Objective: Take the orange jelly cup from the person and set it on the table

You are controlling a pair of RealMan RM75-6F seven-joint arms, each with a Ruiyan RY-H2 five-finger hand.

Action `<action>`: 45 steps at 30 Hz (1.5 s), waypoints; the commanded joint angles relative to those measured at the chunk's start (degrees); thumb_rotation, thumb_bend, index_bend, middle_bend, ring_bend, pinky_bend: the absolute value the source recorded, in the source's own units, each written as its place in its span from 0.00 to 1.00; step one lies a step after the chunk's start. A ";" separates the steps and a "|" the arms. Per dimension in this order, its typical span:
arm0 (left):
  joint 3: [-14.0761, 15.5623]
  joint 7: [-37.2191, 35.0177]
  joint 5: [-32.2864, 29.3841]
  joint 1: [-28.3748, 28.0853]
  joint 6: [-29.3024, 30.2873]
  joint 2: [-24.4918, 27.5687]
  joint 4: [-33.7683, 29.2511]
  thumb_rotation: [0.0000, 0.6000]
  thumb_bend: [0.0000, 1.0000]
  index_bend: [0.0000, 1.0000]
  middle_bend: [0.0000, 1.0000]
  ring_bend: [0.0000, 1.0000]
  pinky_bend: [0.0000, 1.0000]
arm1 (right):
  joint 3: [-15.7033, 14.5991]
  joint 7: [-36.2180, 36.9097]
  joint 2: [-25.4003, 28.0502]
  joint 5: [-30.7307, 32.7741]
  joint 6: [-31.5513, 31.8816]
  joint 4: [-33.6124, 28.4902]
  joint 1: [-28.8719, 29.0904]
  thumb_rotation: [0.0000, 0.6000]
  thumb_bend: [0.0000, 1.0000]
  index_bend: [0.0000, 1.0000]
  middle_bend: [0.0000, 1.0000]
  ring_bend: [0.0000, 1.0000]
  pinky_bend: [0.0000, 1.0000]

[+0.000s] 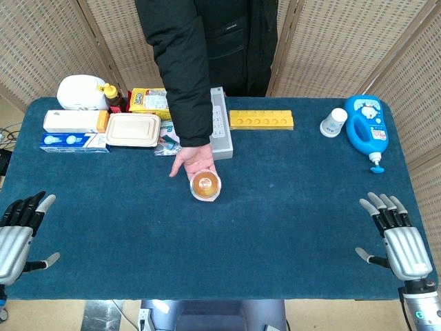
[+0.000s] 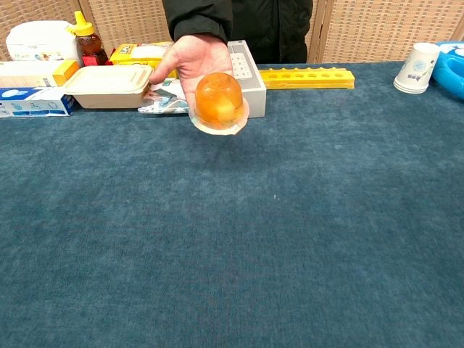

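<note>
Two robot hands hover above the near corners of the blue table (image 1: 275, 227), well apart from everything else. The person (image 1: 207, 48) in a black jacket stands at the far edge, reaching over it. The left hand (image 1: 17, 231) is held with its dark fingers spread and holds nothing; the right hand (image 1: 396, 238) likewise shows its fingers fanned apart, empty. Along the far edge sit a blue detergent bottle (image 1: 366, 127), a white tissue pack (image 1: 81, 92), a beige lunch box (image 1: 132, 129), a grey remote-like keypad (image 1: 220, 124), a yellow slotted tray (image 1: 261, 120) and a paper cup (image 1: 334, 122). The person's hand (image 2: 192, 58) is held out above the table's middle, palm up. The orange jelly cup (image 2: 219, 101) sits on it upside down, wide rim against the fingers, clear of the cloth.
</note>
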 commanded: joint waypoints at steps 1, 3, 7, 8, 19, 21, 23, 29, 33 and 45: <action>-0.18 -0.02 -0.36 -0.08 0.08 0.07 -0.14 1.00 0.02 0.00 0.00 0.00 0.01 | 0.17 -0.10 -0.23 0.43 -0.53 0.32 0.17 1.00 0.00 0.12 0.06 0.00 0.02; -0.21 -0.34 -0.33 0.02 0.36 0.26 -0.32 1.00 0.02 0.00 0.00 0.00 0.01 | 0.23 -0.26 -0.40 0.59 -0.80 0.44 0.26 1.00 0.00 0.12 0.06 0.00 0.02; -0.13 -2.46 1.07 0.62 1.64 1.20 -0.55 1.00 0.02 0.00 0.00 0.00 0.01 | 0.23 -1.22 -1.07 0.33 -1.71 0.30 0.79 1.00 0.00 0.12 0.06 0.00 0.02; -0.14 -3.23 1.50 0.81 2.08 1.45 -0.47 1.00 0.02 0.00 0.00 0.00 0.01 | 0.32 -1.57 -1.35 0.25 -2.03 0.00 1.07 1.00 0.01 0.12 0.06 0.00 0.02; 0.40 -9.66 4.34 1.56 3.12 3.93 0.95 1.00 0.02 0.00 0.00 0.00 0.01 | 5.25 -13.31 -2.95 -1.85 -12.10 -12.62 11.01 1.00 0.06 0.13 0.06 0.01 0.02; 0.47 -10.50 4.55 1.56 3.04 4.24 1.19 1.00 0.02 0.00 0.00 0.00 0.01 | 7.38 -16.35 -2.71 -0.99 -15.38 -16.73 14.06 1.00 0.06 0.13 0.06 0.01 0.02; 0.47 -11.07 4.57 1.42 2.75 4.50 1.40 1.00 0.02 0.00 0.00 0.00 0.01 | 9.62 -19.29 -2.99 0.99 -19.15 -20.09 17.30 1.00 0.07 0.13 0.07 0.01 0.03; 0.05 -11.40 3.15 0.64 1.48 4.71 1.57 1.00 0.02 0.00 0.00 0.00 0.01 | 16.59 -27.83 -7.45 13.01 -31.48 -22.80 28.72 1.00 0.09 0.15 0.09 0.04 0.09; -0.23 -11.39 2.23 0.46 1.30 4.75 1.50 1.00 0.02 0.00 0.00 0.00 0.01 | 19.40 -30.58 -11.33 22.68 -37.19 -19.92 35.47 1.00 0.09 0.17 0.11 0.05 0.11; -0.65 -10.99 0.65 0.18 1.01 4.62 1.37 1.00 0.02 0.00 0.00 0.00 0.01 | 20.13 -35.09 -18.79 42.55 -42.19 -9.13 48.46 1.00 0.10 0.18 0.13 0.06 0.14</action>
